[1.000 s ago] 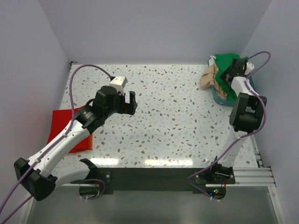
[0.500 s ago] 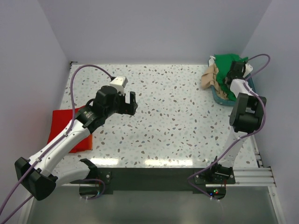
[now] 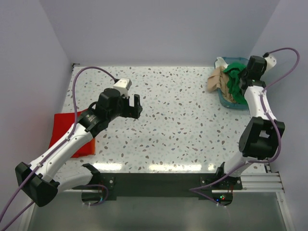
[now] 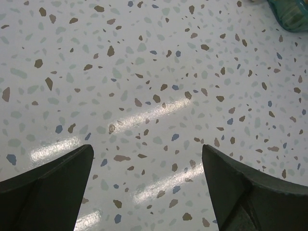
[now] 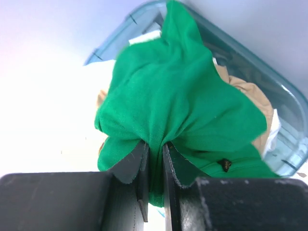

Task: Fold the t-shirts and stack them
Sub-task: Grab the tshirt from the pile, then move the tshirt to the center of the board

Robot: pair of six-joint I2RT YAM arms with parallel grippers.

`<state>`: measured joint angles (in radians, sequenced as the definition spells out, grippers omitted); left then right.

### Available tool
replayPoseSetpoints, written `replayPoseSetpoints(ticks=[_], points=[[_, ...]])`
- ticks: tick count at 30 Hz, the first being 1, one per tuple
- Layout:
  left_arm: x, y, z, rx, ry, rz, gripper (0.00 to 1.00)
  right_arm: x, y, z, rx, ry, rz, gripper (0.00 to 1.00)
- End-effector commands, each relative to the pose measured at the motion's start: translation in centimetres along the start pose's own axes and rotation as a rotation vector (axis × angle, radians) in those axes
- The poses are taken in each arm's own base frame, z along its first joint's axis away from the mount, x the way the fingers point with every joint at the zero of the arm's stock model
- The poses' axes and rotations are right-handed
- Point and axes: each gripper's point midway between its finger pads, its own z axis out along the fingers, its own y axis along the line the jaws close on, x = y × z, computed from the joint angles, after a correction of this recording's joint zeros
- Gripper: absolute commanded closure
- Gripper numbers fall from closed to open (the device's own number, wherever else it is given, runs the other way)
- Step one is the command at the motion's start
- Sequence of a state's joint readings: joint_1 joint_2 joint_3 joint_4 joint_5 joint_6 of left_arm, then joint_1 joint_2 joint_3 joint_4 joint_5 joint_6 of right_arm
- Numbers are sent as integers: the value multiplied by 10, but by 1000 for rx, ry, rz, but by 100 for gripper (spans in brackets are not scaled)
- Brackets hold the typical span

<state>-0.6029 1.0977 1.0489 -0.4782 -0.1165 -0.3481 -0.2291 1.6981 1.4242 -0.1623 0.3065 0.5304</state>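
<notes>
— White terrazzo forms the table [image 3: 183,120], flecked with brown, grey and blue chips. How is the room closed in around it?

— Plain pale lavender walls [image 3: 159,29] are seen at the left, back and right. The surface is glossy: bands of light are reflected near the front edge, where a dark strip [image 3: 159,180] is fixed across the table's near side.

— Where are the t-shirts placed?

— A red t-shirt [image 3: 62,126] is laid flat and folded at the table's left edge, partly covered by the left arm [image 3: 67,144]. A teal basket [image 3: 226,102] is set in the far right corner, close to the right wall. A beige t-shirt [image 3: 216,79] is draped over its left rim. A white t-shirt [image 5: 144,38] is glimpsed toward its back. A green t-shirt [image 5: 178,106] is bunched on top of the pile.

— How are the claws held?

— The left gripper [image 4: 147,149] is spread wide over bare table left of centre, with nothing between its fingers. The right gripper [image 5: 155,147] is held above the basket and pinched almost closed on a gathered fold of the green t-shirt; from the wrist view the cloth is seen fanning out from the dark fingers down into the basket.
</notes>
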Motion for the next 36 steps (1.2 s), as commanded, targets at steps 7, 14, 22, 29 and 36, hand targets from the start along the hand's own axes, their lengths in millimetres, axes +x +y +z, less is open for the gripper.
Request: replayPoseSetpoints(ticks=[7,14,22,29,36], points=[[-12,-6,2,32,-48,-26,0,-76,37,-86,-211,-195,76,100],[-15,-7,0,29,-63,-55,0,-105,87,-175,-441,-243,75,100],[-18,-4,-2,9,-88,-116,0,-82,174,-292,-859,-139,94,100],[-26,-2,-7,-4,-114,-149,0,-52,222,-373,-1142,22,96,100],[-25,1,-3,-20,-114,-181,0,-12,222,-368,-1143,169,58,100]])
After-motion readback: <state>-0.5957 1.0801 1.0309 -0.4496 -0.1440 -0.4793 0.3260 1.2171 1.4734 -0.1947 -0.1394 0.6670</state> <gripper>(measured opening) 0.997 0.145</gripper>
